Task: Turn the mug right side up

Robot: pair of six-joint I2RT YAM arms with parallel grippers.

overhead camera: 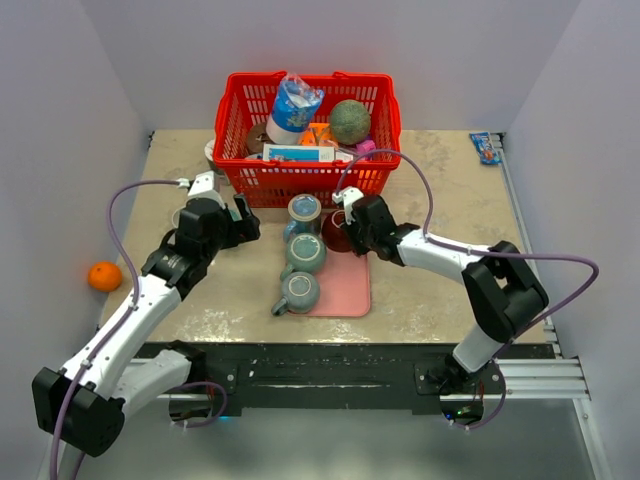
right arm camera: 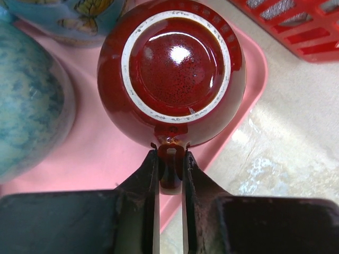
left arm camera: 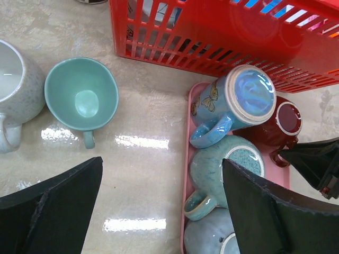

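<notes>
A dark red mug (right arm camera: pixel 172 69) stands upside down on the far right corner of a pink tray (right arm camera: pixel 79 153), its white-ringed base facing up. My right gripper (right arm camera: pixel 170 153) is shut on the mug's handle, one finger on each side. From above, the red mug (overhead camera: pixel 335 232) sits just left of the right gripper (overhead camera: pixel 350 222). The left gripper (overhead camera: pixel 245 222) hangs open over the bare table left of the tray. In the left wrist view its jaws (left arm camera: pixel 162 161) hold nothing, and the red mug (left arm camera: pixel 286 124) shows at the right.
Three more upside-down mugs share the tray: a blue butterfly one (overhead camera: pixel 304 210), a teal one (overhead camera: pixel 305 253) and a grey-blue one (overhead camera: pixel 298 292). A red basket (overhead camera: pixel 300 182) of groceries stands just behind. A teal cup (left arm camera: pixel 79 95) and a white speckled mug (left arm camera: pixel 16 90) sit upright on the left. An orange (overhead camera: pixel 104 276) lies far left.
</notes>
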